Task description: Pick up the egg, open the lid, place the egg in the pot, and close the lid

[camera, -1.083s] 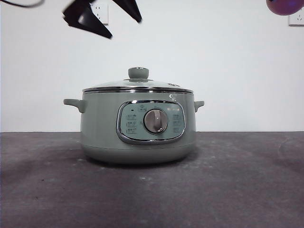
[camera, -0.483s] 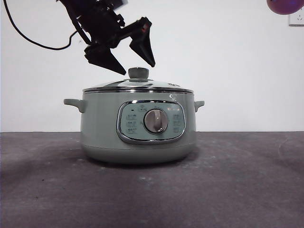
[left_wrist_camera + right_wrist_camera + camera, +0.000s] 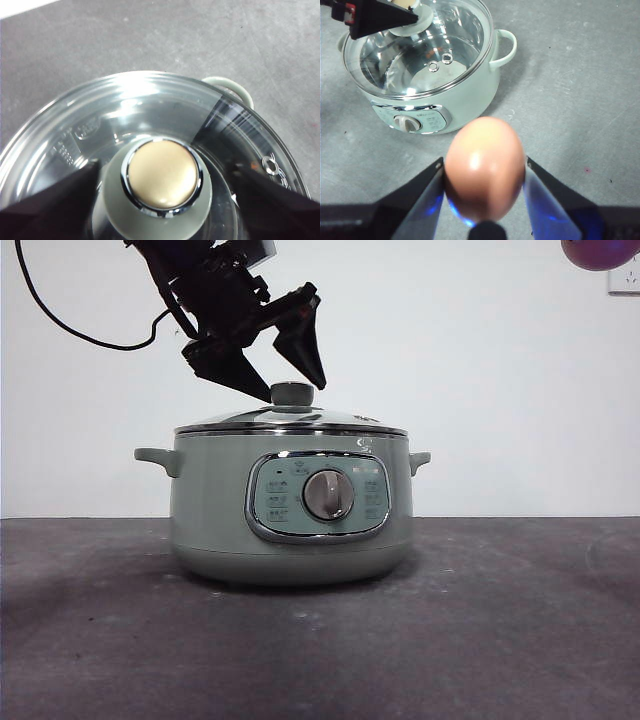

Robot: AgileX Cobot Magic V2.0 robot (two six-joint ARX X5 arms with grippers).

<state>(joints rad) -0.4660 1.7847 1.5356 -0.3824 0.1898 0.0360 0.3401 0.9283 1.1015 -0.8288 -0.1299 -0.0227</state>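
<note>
The pale green pot (image 3: 210, 510) stands mid-table with the glass lid (image 3: 330, 420) seated on it. My left gripper (image 3: 290, 388) is open and hangs just over the lid's green knob (image 3: 292, 393), one jaw on each side. In the left wrist view the gripper (image 3: 165, 167) straddles the knob (image 3: 162, 175) over the lid (image 3: 100, 120), with small gaps. My right gripper (image 3: 484, 165) is shut on the brown-orange egg (image 3: 485, 150) and holds it high above the table, in front of the pot (image 3: 470, 95) and lid (image 3: 420, 60).
The dark grey table (image 3: 500, 620) spreads around the pot, with a white wall behind. A rounded purple-lit shape (image 3: 600, 252) shows at the top right corner of the front view. The left gripper's jaw (image 3: 375, 15) shows in the right wrist view.
My left gripper has come down from the top of the front view to straddle the lid's knob. The lid and pot have not moved.
</note>
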